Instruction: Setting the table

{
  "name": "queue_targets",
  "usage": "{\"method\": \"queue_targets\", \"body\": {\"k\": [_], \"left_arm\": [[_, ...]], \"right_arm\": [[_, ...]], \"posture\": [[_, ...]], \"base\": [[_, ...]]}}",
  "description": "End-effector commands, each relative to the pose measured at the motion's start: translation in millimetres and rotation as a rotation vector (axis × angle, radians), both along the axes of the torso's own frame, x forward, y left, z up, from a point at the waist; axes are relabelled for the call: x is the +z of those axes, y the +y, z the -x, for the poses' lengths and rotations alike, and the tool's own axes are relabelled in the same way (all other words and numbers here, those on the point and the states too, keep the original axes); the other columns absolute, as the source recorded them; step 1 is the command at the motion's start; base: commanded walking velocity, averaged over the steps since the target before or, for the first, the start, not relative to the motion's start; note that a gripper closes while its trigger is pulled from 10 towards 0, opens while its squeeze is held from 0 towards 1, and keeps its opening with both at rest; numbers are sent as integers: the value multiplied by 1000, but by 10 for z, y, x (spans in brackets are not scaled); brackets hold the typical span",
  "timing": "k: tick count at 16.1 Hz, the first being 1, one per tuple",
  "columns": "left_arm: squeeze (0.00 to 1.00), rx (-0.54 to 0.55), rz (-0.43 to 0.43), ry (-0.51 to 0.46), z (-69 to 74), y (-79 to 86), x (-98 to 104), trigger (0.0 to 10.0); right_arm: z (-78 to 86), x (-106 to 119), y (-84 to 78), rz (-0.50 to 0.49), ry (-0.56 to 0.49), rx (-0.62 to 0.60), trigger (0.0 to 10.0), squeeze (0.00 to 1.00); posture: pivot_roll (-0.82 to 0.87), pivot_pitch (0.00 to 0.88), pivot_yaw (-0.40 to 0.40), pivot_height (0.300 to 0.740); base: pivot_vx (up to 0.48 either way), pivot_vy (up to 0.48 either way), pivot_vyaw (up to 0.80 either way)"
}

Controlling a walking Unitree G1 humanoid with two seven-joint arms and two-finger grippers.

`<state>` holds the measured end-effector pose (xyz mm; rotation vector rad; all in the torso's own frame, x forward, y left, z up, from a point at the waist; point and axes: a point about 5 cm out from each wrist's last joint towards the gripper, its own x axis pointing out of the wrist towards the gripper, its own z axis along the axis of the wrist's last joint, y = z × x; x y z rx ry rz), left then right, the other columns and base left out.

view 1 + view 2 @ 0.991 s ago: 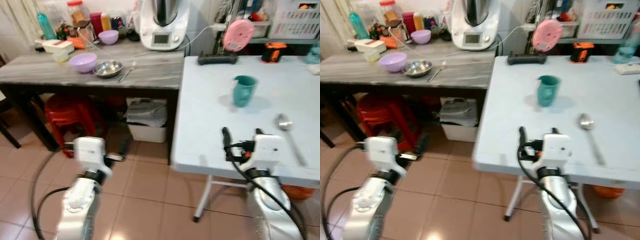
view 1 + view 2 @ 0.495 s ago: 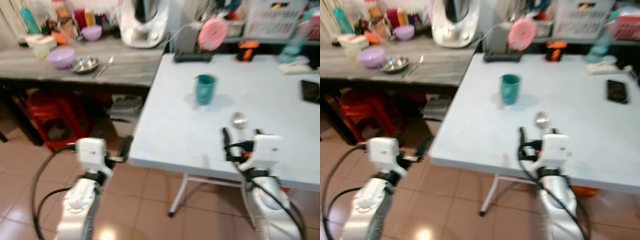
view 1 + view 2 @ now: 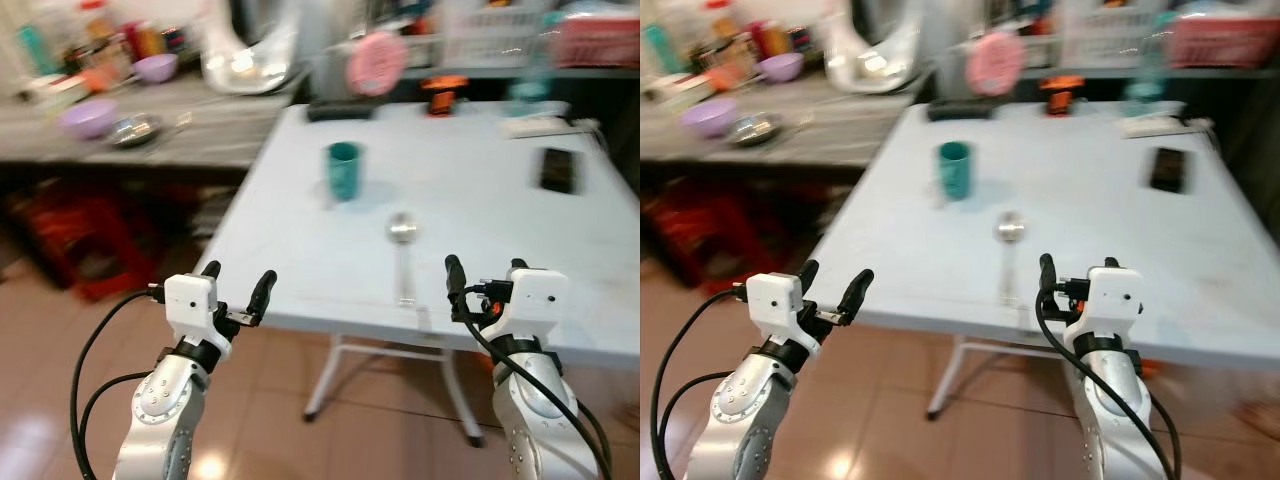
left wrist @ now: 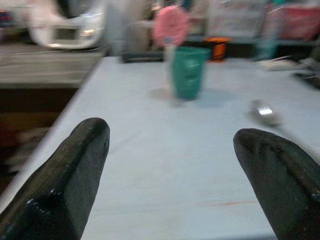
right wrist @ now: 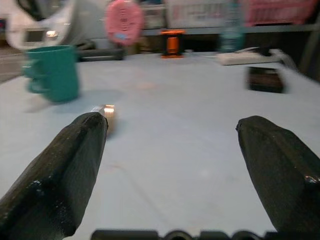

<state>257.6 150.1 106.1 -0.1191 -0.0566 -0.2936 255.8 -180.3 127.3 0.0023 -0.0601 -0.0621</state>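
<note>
A teal cup (image 3: 343, 170) stands upright on the white folding table (image 3: 480, 140), left of its middle. A metal spoon (image 3: 402, 236) lies in front of the cup, handle toward me. My left gripper (image 3: 238, 276) is open and holds nothing, just off the table's front left corner. My right gripper (image 3: 485, 268) is open and holds nothing, at the table's front edge to the right of the spoon. In the left wrist view the cup (image 4: 189, 71) lies ahead between the fingers (image 4: 75, 165) and the spoon off to the right. The right wrist view has the cup (image 5: 54, 72) and spoon (image 5: 106, 111).
A black phone (image 3: 557, 168) lies at the table's right. A grey counter (image 3: 190, 130) on the left carries a purple bowl (image 3: 85, 117), a steel bowl (image 3: 133, 130) and jars. A pink round thing (image 3: 375, 62) and an orange item (image 3: 442, 93) sit at the back.
The camera has swung right, so the white table now fills the middle and the counter has slid left. My left gripper now stands raised by the table's front corner.
</note>
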Motion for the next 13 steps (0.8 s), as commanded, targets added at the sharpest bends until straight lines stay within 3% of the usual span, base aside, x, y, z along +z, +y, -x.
{"method": "queue_targets", "body": {"k": [1,5,13], "left_arm": [[0,0,-9,-1,10,53,20,10000],[0,-14,-6,-2,11,43,20,10000],[0,-51,0,2,29,10,20,10000]], "right_arm": [[-3,5,53,-16,-1,11,10000,0],[-3,2,57,-10,2,14,10000,0],[-19,-2,90,2,5,26,10000,0]], "posture": [[-61,0,63,740],[-63,0,64,740],[-60,0,65,740]], "base": [[0,0,-425],[0,0,0],[362,0,159]]}}
